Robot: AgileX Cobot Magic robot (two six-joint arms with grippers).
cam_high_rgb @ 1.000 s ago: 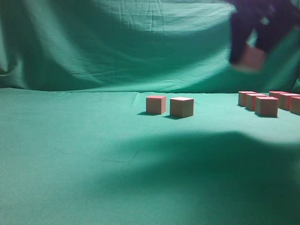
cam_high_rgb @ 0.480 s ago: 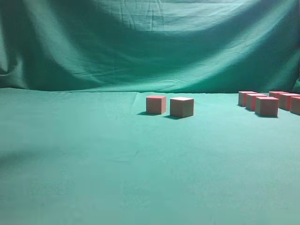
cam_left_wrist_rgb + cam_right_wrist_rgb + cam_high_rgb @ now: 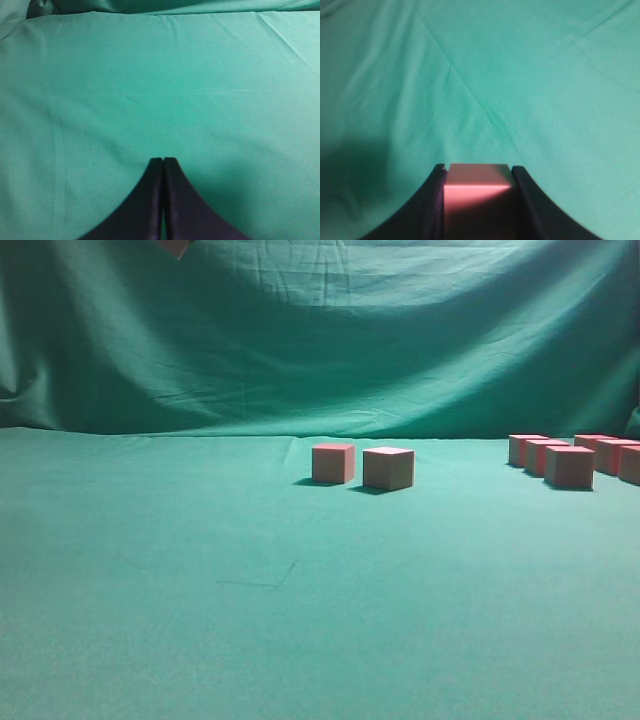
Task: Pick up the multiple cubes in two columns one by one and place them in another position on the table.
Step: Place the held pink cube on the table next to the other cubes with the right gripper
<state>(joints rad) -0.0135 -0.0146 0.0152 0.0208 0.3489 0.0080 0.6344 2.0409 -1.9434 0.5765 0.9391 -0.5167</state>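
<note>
**A:** Right wrist view, entry: the right gripper (image 3: 477, 172) is seen clamped on one cube (image 3: 478, 192), a pink block held squarely between the two dark fingers (image 3: 431, 200), each side face pressed by a finger. Bare green table (image 3: 520, 75) is seen below and ahead of the jaws, creased, with no other block near the tips.

**B:** Noted. Left wrist view: the left gripper (image 3: 163, 160) is recorded as closed on nothing, its dark fingertips (image 3: 155, 165) pressed together with only a hairline seam between them. Only green cloth is seen ahead of it.

**A:** Exterior view: a small pink corner (image 3: 177, 246) is caught at the top edge, left of centre; it cannot be told for certain whether this is the held block. Neither arm is otherwise shown there.

**B:** Remaining cubes are logged as well apart from both grippers. A pair (image 3: 363, 466) is set at mid-table, just beside each other with a narrow gap. A cluster (image 3: 577, 458) is set at the right edge, partly cut off by the frame, in front of the draped backdrop (image 3: 320, 340).
</note>
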